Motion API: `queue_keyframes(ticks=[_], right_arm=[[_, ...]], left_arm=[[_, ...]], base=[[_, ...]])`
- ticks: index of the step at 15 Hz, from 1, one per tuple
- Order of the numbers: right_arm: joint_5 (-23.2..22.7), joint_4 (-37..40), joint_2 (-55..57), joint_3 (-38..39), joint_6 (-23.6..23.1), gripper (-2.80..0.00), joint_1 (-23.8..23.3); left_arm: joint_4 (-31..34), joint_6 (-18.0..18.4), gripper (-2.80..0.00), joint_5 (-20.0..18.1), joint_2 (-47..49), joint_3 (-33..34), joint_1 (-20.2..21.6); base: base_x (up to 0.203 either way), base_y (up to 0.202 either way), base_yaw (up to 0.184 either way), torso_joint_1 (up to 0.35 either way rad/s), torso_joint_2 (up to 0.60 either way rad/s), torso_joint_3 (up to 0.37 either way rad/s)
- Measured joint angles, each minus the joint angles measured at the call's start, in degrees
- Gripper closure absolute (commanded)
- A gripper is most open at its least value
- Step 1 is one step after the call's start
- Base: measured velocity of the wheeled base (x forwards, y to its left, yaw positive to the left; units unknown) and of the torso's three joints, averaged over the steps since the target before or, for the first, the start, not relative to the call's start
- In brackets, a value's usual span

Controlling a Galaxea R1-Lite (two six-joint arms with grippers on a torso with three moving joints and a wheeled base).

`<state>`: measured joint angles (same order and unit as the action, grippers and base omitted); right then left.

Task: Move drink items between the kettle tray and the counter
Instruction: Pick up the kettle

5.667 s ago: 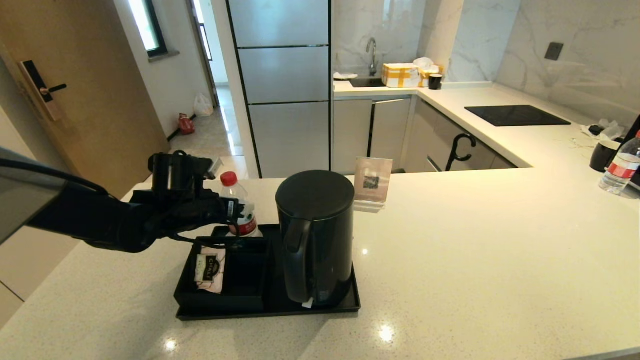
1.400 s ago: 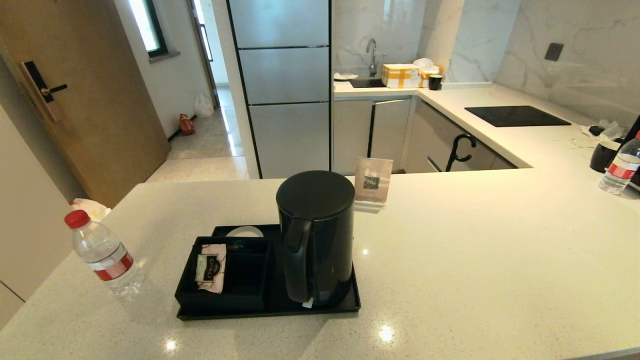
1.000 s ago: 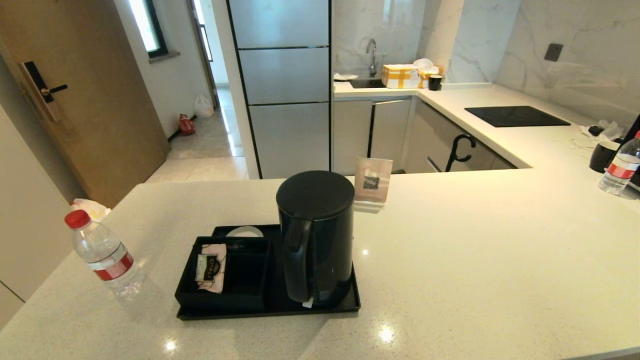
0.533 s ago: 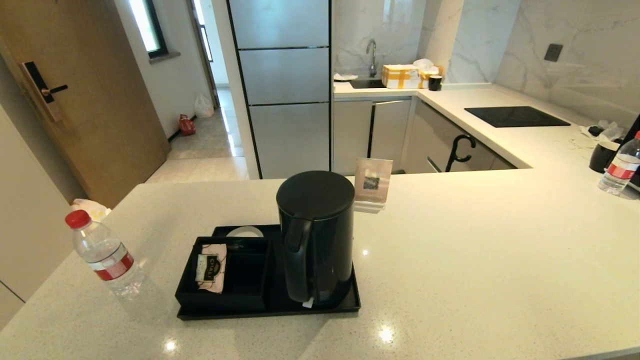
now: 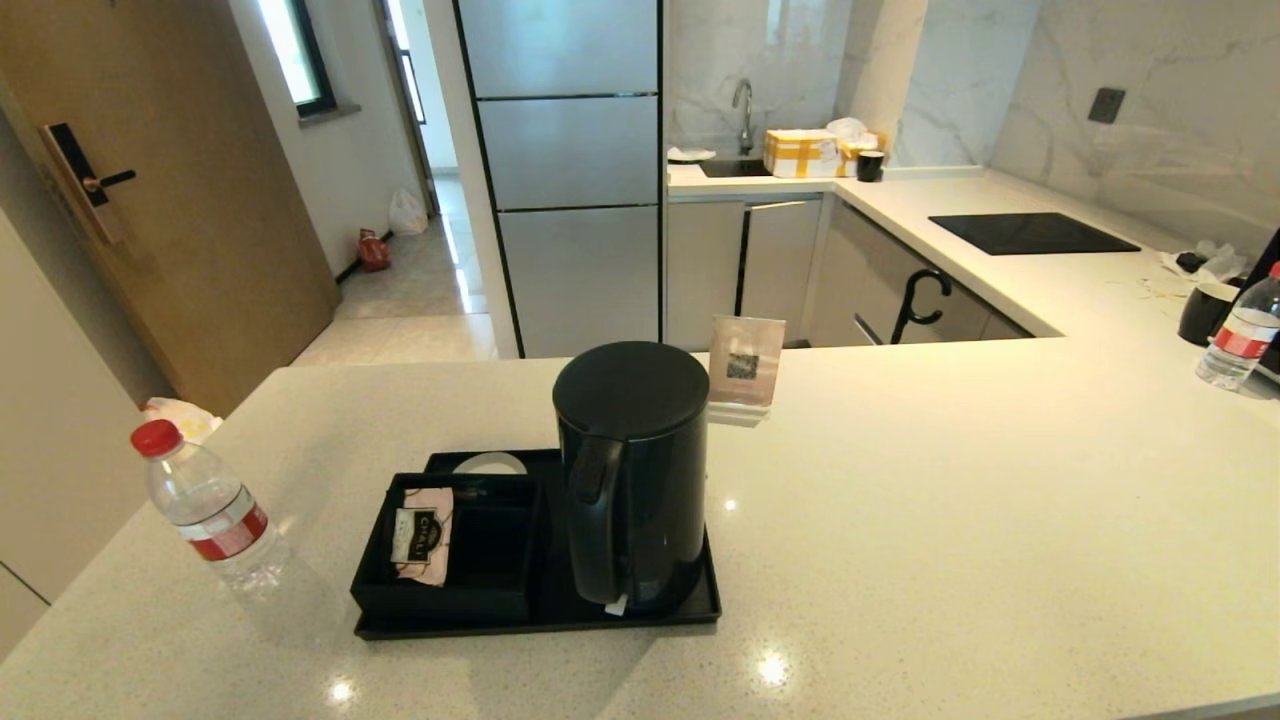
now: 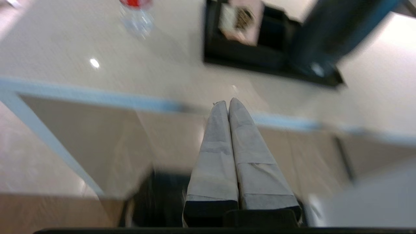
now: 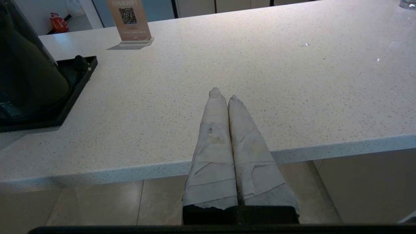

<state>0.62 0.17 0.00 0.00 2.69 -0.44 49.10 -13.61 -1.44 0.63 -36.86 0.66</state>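
My water bottle (image 5: 205,510) stands on the counter (image 5: 950,500) at lower left, well apart from the kettle tray (image 5: 680,612), where the kettle (image 5: 632,470) sits. My left gripper (image 6: 229,103) and right gripper (image 7: 222,94) hang closed and empty off the counter's near edge.

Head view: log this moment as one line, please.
water bottle: upright on counter, left of kettle tray | kettle: on tray | left tool: shut, empty | right tool: shut, empty

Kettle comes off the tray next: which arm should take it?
Probably right. The tall black electric kettle fills the tray's right side, near the shut right gripper; the left gripper, also shut, sits farther off.
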Motion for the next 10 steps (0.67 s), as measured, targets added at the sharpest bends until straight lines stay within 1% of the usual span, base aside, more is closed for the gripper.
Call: queue_keyframes(ticks=[2, 4, 6, 7, 8, 9, 10], right_arm=[[0.0, 0.01, 0.0, 0.0, 0.02, 0.0, 0.0], [0.0, 0.01, 0.0, 0.0, 0.02, 0.0, 0.0], [0.0, 0.01, 0.0, 0.0, 0.0, 0.0, 0.0], [0.0, 0.01, 0.0, 0.0, 0.02, 0.0, 0.0], [0.0, 0.01, 0.0, 0.0, 0.01, 0.0, 0.0], [0.0, 0.01, 0.0, 0.0, 0.02, 0.0, 0.0], [-0.02, -0.01, 0.0, 0.0, 0.0, 0.0, 0.0]], left_arm=[[-14.44, 1.66, 0.0, 4.01, -0.36, 11.11, -0.04], [-28.14, 4.01, 0.0, 7.21, -0.52, 18.17, -0.04], [-37.95, 6.92, 0.0, 7.15, -0.58, 23.44, -0.06], [-43.34, 8.79, 0.0, 6.22, -0.6, 28.01, -0.06], [-47.79, 11.07, 0.0, 4.45, -0.6, 31.76, -0.06], [-51.13, 13.59, 0.0, 2.52, -0.6, 34.21, -0.06], [-52.27, 15.86, 0.0, 1.39, -0.6, 35.4, -0.06]], base=[[0.0, 0.0, 0.0, 0.0, 0.0, 0.0], [0.0, 0.0, 0.0, 0.0, 0.0, 0.0], [0.0, 0.0, 0.0, 0.0, 0.0, 0.0], [0.0, 0.0, 0.0, 0.0, 0.0, 0.0], [0.0, 0.0, 0.0, 0.0, 0.0, 0.0], [0.0, 0.0, 0.0, 0.0, 0.0, 0.0], [0.0, 0.0, 0.0, 0.0, 0.0, 0.0]])
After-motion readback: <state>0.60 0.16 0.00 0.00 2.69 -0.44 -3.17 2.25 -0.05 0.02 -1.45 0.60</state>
